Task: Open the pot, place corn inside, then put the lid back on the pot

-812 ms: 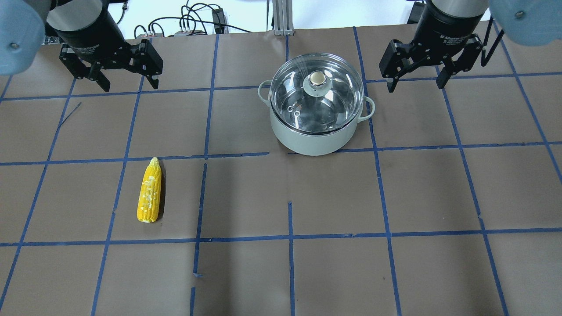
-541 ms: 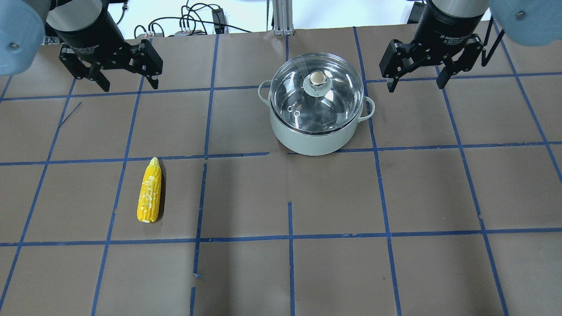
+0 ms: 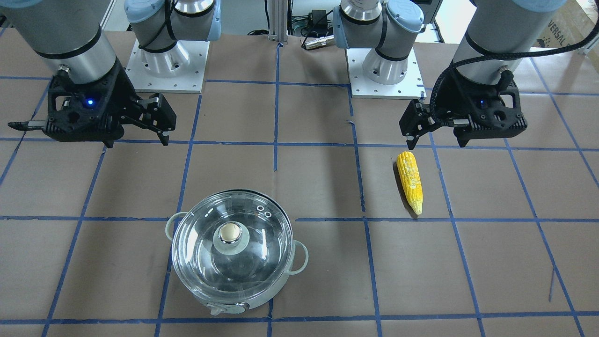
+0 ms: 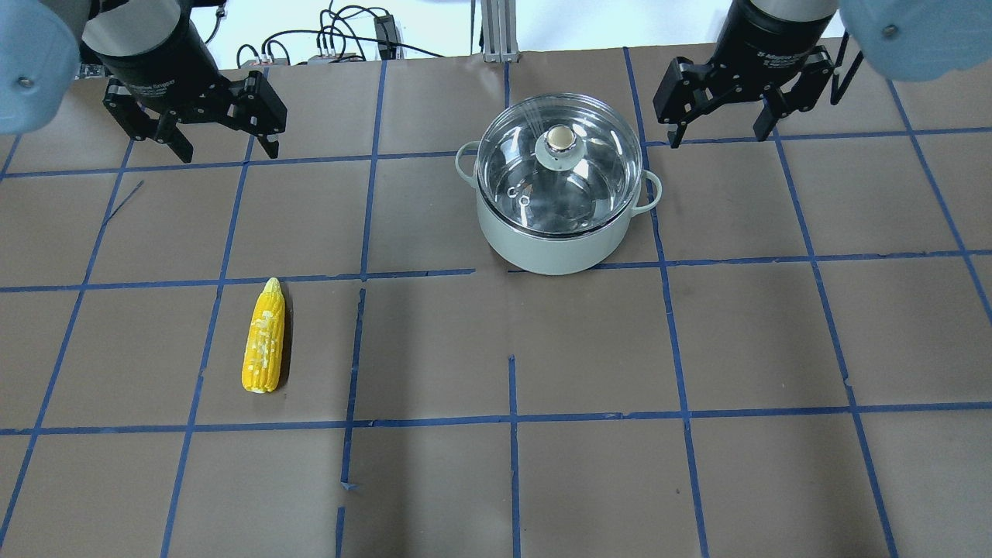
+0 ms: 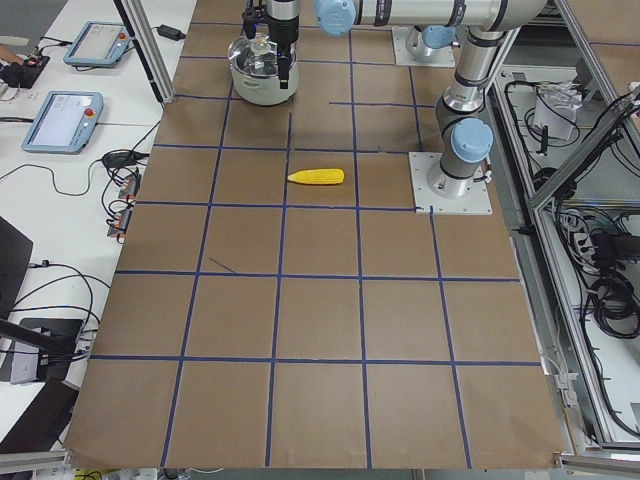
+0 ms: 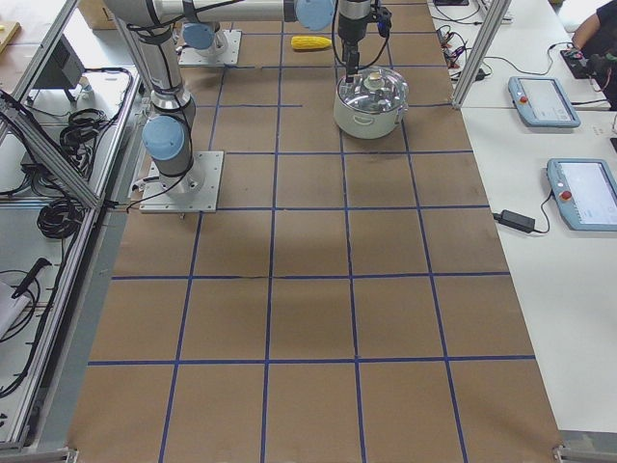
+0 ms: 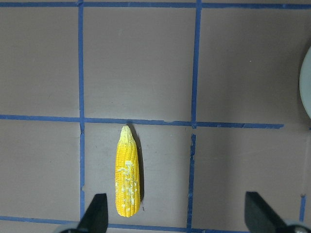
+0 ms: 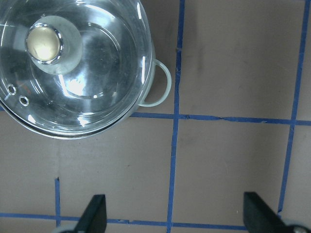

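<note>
The lid [image 4: 593, 186] sits closed on the pot [image 4: 554, 249], and its knob [image 4: 559, 139] is small and rounded. An off-centre pinch could let the glass slip or tilt and drag the pot. The tapered corn [image 4: 263, 337] may roll out of a squeeze. It lies on the bench [image 4: 775, 333], well to the left of the pot.

Count: one pot, one lid, one corn. There are two hands, both spread wide and empty: the right hand [image 4: 717, 136] to the pot's right, the left hand [image 4: 226, 147] well to its left.

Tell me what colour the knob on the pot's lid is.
Cream on top with a shiny metal collar; the knob shows best in the right wrist view.
</note>
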You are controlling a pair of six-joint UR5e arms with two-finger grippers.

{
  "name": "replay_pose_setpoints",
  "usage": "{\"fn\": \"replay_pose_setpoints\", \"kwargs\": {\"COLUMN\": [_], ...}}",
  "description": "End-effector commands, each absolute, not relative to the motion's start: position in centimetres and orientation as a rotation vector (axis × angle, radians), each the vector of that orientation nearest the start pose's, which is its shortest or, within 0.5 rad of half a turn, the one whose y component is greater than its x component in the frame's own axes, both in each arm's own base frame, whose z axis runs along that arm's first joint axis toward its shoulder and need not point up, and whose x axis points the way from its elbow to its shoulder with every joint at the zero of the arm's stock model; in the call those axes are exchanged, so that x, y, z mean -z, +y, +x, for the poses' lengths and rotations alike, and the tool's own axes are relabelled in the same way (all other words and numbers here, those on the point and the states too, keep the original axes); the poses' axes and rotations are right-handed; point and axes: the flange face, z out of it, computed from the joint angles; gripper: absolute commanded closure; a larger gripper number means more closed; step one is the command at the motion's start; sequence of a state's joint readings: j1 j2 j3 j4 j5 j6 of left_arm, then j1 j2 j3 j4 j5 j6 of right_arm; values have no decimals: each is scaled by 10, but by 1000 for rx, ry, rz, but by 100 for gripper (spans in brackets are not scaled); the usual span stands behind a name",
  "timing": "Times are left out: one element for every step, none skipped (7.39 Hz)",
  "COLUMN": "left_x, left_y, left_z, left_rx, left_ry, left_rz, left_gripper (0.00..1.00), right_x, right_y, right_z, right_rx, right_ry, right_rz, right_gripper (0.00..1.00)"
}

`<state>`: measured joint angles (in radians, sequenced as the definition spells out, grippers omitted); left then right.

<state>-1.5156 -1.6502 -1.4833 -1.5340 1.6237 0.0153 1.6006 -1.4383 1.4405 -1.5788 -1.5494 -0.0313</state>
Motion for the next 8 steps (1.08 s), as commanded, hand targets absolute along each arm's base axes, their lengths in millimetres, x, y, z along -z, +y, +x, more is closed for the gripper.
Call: {"fn": "replay_pose_setpoints", "kwargs": {"left_x": [-492, -492, -493, -493, -493, -493, -493, -493], "left_y": [-536, -536, -536, -536, -536, -536, -536, -536], "left_z": [-99, -99, -99, -99, -99, -99, -99, -99], "left_rx": [59, 61, 63, 63, 63, 63, 63, 63], "left_ry": [3085, 3087, 3087, 3087, 3085, 3087, 3087, 3087], "left_rz": [-63, -63, -63, -63, -63, -63, -63, -63], "left_gripper": [0, 0, 0, 0, 0, 0, 0, 0], "right_x": [-454, -448, -441, -427, -419, -412, -409, -399], "right_y": [-570, -582, -596, -611, -623, -628, -633, -639], "right_z": [208, 230, 238, 245, 258, 272, 282, 285], "right_rx": [20, 26, 17, -6, 23, 30, 43, 33], "right_ry": [3117, 3124, 3123, 3120, 3116, 3115, 3112, 3112], "right_rz": [-105, -103, -34, 21, 64, 43, 59, 97], "right_gripper": [0, 0, 0, 0, 0, 0, 0, 0]}}
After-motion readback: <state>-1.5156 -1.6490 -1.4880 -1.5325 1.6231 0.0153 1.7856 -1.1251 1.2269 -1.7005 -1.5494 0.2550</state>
